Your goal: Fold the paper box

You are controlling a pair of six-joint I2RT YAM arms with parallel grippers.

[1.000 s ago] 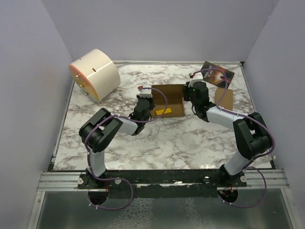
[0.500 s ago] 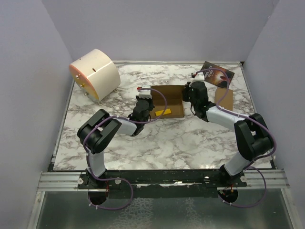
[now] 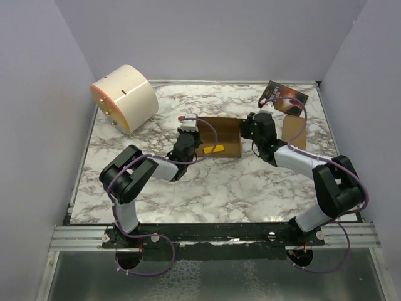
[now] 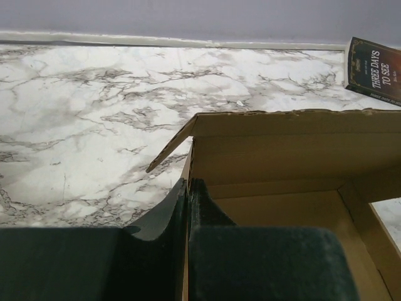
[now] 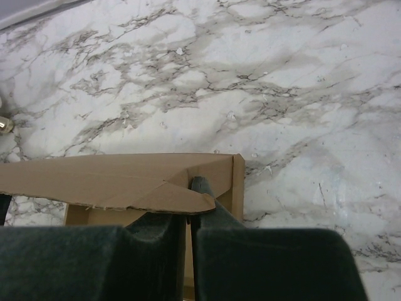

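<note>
Plain brown cardboard paper box (image 3: pixel 220 130) sits on the marble bench (image 3: pixel 219 182), tray half formed. Left hand (image 3: pixel 194 139) is clenched on the box's left wall, right hand (image 3: pixel 248 128) on its right end flap. Step looks like standing the side walls up. Next: likely tuck the end flaps inward while holding the walls square.

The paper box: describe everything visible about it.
The paper box is plain brown cardboard, partly folded into a shallow open tray with raised walls and a loose corner flap, with a yellow strip on its near side. It lies on the marble table. The left gripper pinches its left wall, the right gripper its right.
</note>
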